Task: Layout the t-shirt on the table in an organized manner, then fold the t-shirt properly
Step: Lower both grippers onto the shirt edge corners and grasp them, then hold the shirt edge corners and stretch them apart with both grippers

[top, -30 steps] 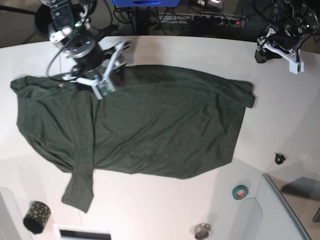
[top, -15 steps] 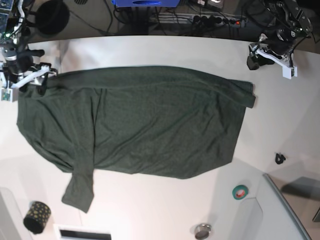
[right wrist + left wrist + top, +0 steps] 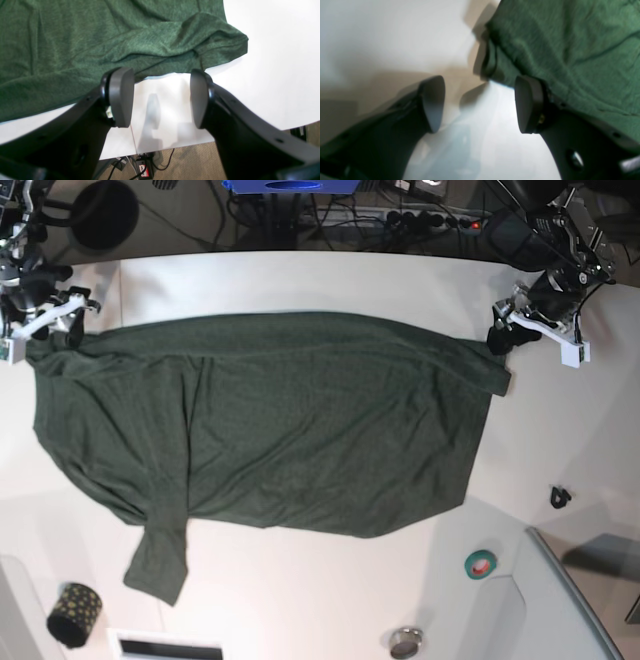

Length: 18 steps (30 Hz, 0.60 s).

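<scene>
Layout step, folding not begun as far as I can judge. The large plain dark green fabric t-shirt (image 3: 270,420) lies spread across the middle of the broad white smooth surface (image 3: 300,280), mostly flat, but 1 short sleeve (image 3: 158,565) trails off its lower corner and the edges are rumpled.

Long axis of the t-shirt runs side to side in the base view. Which end is the collar I cannot tell for sure.

The right hand (image 3: 160,97) sits at the t-shirt's far corner, on the base view's left, jaws wide with only bare surface between them, cloth just beyond the tips. The left hand (image 3: 480,103) is at the opposite corner, jaws also wide, holding nothing; 1 finger (image 3: 527,105) stands close against the t-shirt's bunched hem.

Next move, my guess: both hands close on those 2 corners, then pull apart to tension and flatten the top edge.
</scene>
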{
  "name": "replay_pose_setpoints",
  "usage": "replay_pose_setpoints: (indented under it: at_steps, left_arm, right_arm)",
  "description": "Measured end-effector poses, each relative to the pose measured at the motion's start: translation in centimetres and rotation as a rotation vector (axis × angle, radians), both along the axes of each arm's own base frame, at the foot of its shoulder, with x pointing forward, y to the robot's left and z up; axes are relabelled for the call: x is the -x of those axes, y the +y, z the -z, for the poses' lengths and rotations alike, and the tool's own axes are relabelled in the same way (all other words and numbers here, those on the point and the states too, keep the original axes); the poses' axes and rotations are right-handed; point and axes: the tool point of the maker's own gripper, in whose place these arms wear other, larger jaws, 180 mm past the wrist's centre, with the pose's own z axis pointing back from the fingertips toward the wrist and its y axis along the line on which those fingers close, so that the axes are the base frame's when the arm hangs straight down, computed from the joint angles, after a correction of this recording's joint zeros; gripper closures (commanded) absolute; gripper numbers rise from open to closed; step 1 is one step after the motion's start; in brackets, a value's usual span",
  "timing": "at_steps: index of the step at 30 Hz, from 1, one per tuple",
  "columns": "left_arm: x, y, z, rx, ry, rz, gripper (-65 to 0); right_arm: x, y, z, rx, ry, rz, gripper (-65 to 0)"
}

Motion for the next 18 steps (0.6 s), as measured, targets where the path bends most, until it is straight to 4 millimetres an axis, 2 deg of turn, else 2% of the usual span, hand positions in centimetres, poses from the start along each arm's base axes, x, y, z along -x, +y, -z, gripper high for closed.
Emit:
replay_pose_setpoints:
  at_steps: [8,13,18]
  left_arm:
    - [-0.5,-0.2,0.3,0.03,-0.015,-0.016,-42.0]
    - [-2.3,-0.9,0.5,0.08,-0.048,-0.024,-41.8]
    - [-2.2,-1.1,0.5,0.092,-0.059,-0.032,-41.8]
  right_arm:
    - [0.1,-0.4,-0.1,0.003,-0.001,0.013,-33.3]
    - [0.1,-0.4,-0.1,0.003,-0.001,0.013,-33.3]
    - [0.2,-0.4,-0.1,0.004,0.0,0.012,-33.3]
